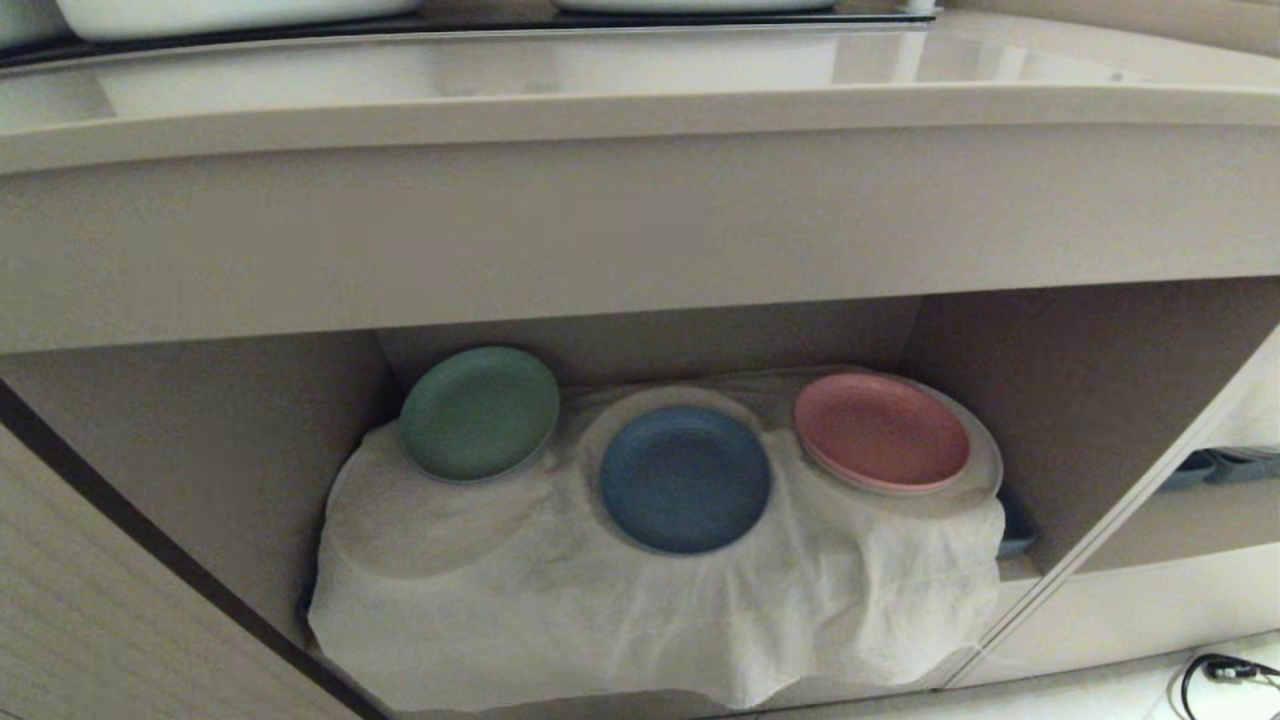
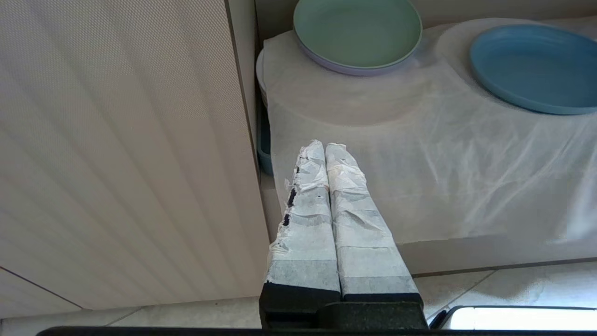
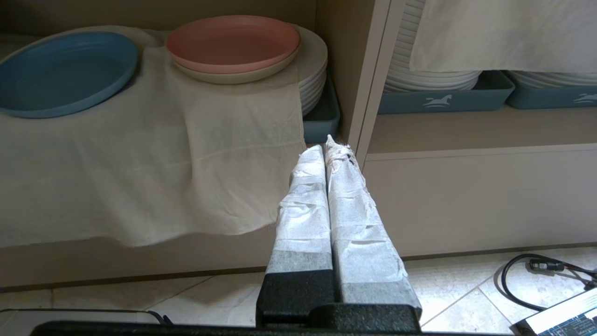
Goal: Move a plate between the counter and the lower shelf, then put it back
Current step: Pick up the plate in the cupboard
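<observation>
Both pincers hang low in front of the cupboard, each with its taped fingers pressed together and nothing between them. The left pincer points at the left front corner of the cloth; the right pincer points at the upright panel at the cloth's right edge.

The cloth covers the base of the lower shelf and droops over its front lip. Five plates sit on it in three places in a row, apart from one another: a green plate on a lavender one at the left back, the blue plate in the middle and nearest the front, a pink plate on a cream one at the right.

Under the pink plate the cloth covers a stack of white plates, which stands in a blue tray. Past the panel, the next compartment holds more trays with white plates in them.

Above the shelf runs the table, with white dishes on the part I can see.
</observation>
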